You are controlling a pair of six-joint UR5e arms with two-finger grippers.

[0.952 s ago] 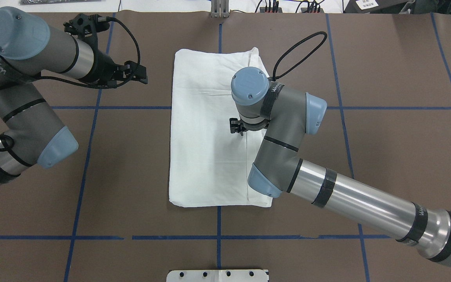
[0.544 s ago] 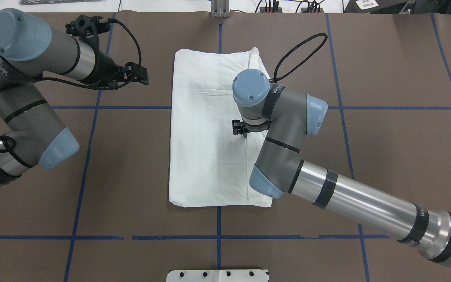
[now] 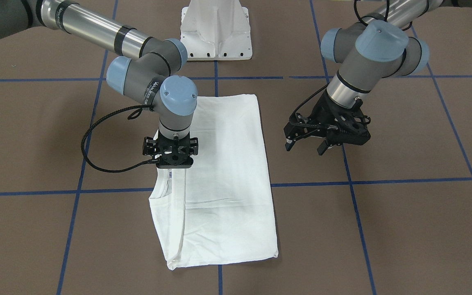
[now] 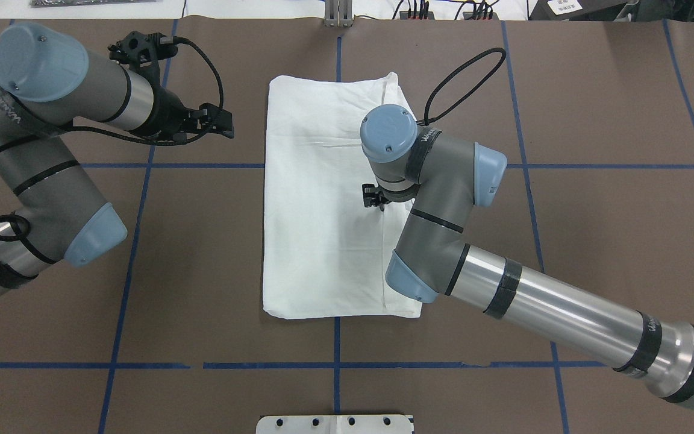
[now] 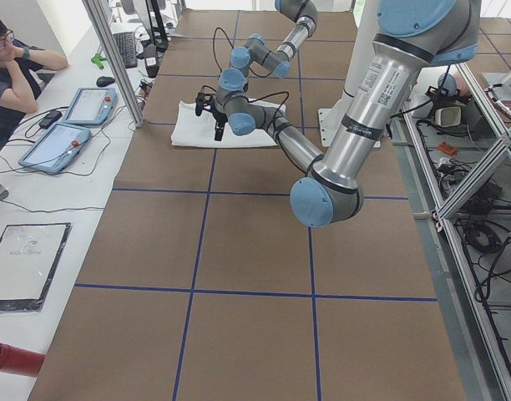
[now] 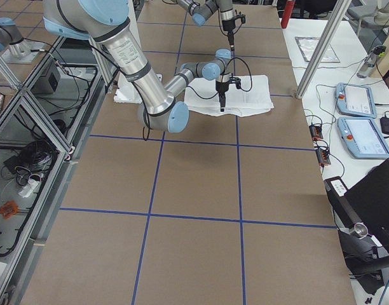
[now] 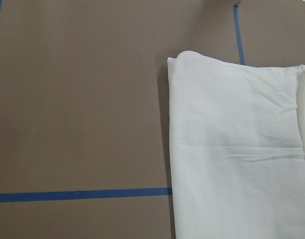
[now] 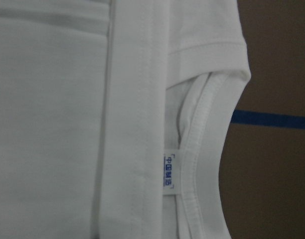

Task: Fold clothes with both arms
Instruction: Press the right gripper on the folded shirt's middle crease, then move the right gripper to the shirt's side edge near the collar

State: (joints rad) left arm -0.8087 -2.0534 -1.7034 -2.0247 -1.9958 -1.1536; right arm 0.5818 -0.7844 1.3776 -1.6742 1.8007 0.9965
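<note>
- Pointing down over T-shirt (image 3: 228, 172): right gripper (image 3: 172, 157); own wrist hides fingers, spread unreadable.
- Left gripper (image 3: 304, 148) spread, empty, beside T-shirt.
- Pedestal (image 3: 215, 30) on brown taped table (image 3: 404, 229); tablets (image 5: 59, 142) on side bench (image 5: 38, 188).

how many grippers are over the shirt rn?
1. The right arm's black two-finger gripper is above the folded white T-shirt, by its collar edge. The left arm's black gripper hangs beside the shirt, over the brown table. Both visible.
</note>
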